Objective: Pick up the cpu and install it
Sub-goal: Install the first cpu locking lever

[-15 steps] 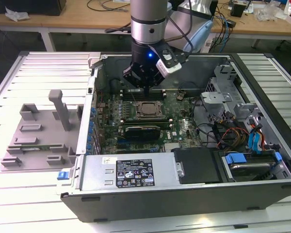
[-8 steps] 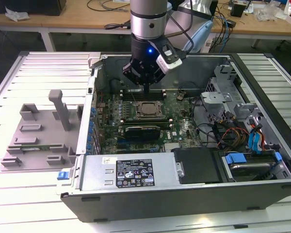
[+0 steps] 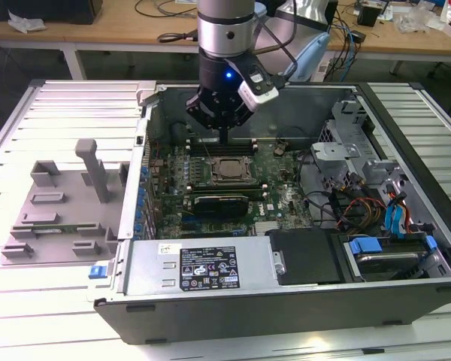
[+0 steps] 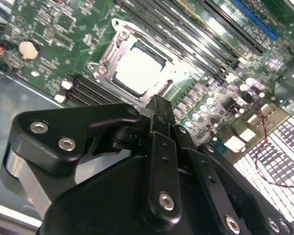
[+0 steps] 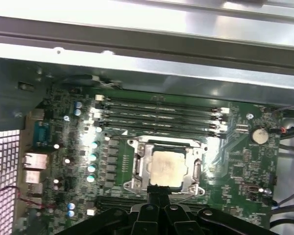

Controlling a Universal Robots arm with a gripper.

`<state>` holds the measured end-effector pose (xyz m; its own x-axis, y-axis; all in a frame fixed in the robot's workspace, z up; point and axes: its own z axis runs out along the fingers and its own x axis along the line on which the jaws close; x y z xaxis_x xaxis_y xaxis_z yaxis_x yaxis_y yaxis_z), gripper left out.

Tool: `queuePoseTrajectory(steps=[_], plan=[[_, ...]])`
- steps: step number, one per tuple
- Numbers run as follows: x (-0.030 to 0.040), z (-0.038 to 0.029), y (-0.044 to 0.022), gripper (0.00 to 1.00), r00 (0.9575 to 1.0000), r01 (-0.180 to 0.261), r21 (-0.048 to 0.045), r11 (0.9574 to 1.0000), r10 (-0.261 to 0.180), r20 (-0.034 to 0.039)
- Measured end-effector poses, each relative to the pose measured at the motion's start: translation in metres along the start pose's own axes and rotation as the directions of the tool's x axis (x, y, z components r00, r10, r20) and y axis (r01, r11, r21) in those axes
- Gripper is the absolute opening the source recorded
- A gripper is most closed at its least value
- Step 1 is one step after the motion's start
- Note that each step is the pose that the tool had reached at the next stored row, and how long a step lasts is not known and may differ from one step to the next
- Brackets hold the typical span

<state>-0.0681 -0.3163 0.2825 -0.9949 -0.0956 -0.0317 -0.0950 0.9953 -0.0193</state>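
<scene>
Silver arm [image 3: 225, 26], blue light [image 3: 227, 74], black end effector [image 4: 159, 106], silver screws [image 4: 66, 143]

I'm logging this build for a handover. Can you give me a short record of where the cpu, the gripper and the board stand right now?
cpu: lies flat inside the socket frame
gripper: above the board beside the cpu, holding nothing
fingers: shut together
contact with cpu: none
motherboard: mounted in the open computer case
memory slots: next to the socket frame
</scene>
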Motion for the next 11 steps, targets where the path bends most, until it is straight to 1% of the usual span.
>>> queuePoseTrajectory(steps=[1,2,5,7,8,11], plan=[[0.0055,-0.0002,0.0005,0.11,1.0,0.0,0.0,1.0,0.0,0.0001],[0.0135,-0.0004,0.0013,0.11,1.0,0.0,0.0,1.0,0.0,0.0002],[0.0312,-0.0009,0.003,0.11,1.0,0.0,0.0,1.0,0.0,0.0002],[0.0362,-0.0009,0.0035,0.11,1.0,0.0,-0.0002,1.0,0.0,0.0002],[0.0389,-0.0009,0.0037,0.11,1.0,0.0,-0.0021,1.0,0.0,0.0004],[0.0398,-0.0009,0.0038,0.11,1.0,0.0,-0.0027,1.0,0.0,0.0005]])
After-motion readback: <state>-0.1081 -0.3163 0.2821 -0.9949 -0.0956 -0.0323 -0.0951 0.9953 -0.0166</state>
